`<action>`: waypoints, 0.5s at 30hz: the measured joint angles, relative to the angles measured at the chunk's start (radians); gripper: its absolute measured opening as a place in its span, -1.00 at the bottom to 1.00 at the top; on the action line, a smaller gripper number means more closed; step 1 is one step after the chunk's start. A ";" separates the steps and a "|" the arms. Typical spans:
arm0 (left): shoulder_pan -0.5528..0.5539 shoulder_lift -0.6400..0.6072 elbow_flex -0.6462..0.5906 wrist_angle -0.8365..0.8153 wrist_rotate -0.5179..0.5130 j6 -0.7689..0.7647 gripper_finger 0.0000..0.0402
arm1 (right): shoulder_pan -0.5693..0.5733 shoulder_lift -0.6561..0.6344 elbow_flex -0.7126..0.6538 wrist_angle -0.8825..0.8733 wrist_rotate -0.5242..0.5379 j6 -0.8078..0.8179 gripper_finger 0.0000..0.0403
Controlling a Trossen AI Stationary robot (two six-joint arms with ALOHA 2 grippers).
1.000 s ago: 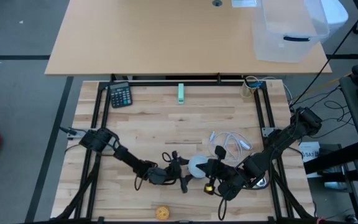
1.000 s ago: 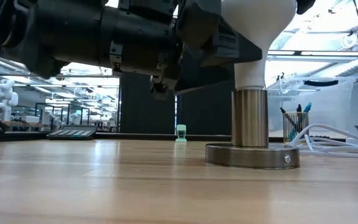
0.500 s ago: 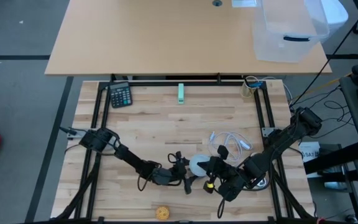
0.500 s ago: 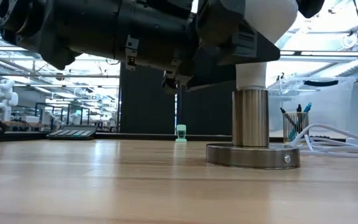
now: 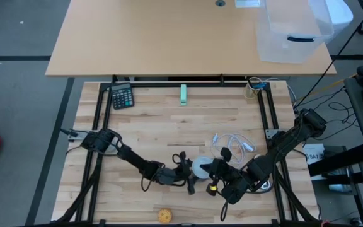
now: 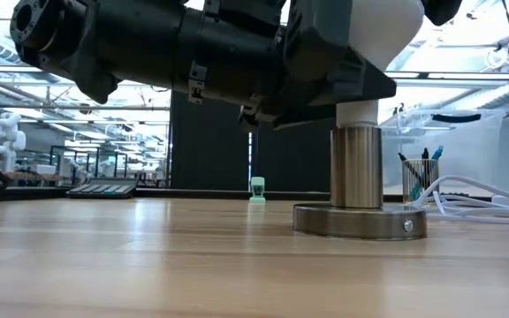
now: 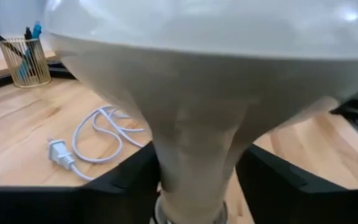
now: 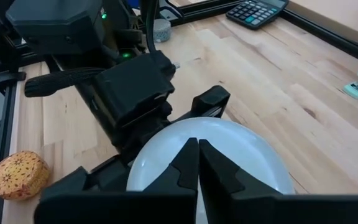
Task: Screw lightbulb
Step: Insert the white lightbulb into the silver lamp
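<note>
The white lightbulb [image 5: 200,166] stands upright, its narrow base in a steel socket post [image 6: 358,168] on a round metal foot [image 6: 360,221]. My left gripper [image 5: 191,174] reaches it from the table's left, and its fingers close on the bulb's tapering neck [image 7: 197,155]. My right gripper [image 5: 219,171] is at the bulb's right. In the right wrist view its shut fingers [image 8: 194,155] lie over the globe [image 8: 241,149]. My left gripper holds the bulb's narrow neck [image 7: 194,180], just above the socket, between its two fingers [image 7: 129,186]. The fingers come level from the table's left, one on each side, under the globe. The bulb stays upright in the post. My right gripper's shut fingertips are at the globe's top; I cannot tell whether they touch.
A white power cable [image 5: 235,145] lies just beyond the bulb. A round yellow tin [image 5: 164,215] sits near the front edge. A calculator [image 5: 121,96], a green object [image 5: 183,94] and a pen cup [image 5: 253,85] stand at the far edge.
My left gripper has moved toward the table's right edge, up to the bulb, and its fingers now flank the neck. The bulb and post have stayed in place.
</note>
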 joint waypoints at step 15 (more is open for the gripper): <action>0.040 -0.005 -0.008 -0.018 0.158 0.090 -0.27 | 0.019 0.000 -0.002 -0.011 0.023 0.074 -1.00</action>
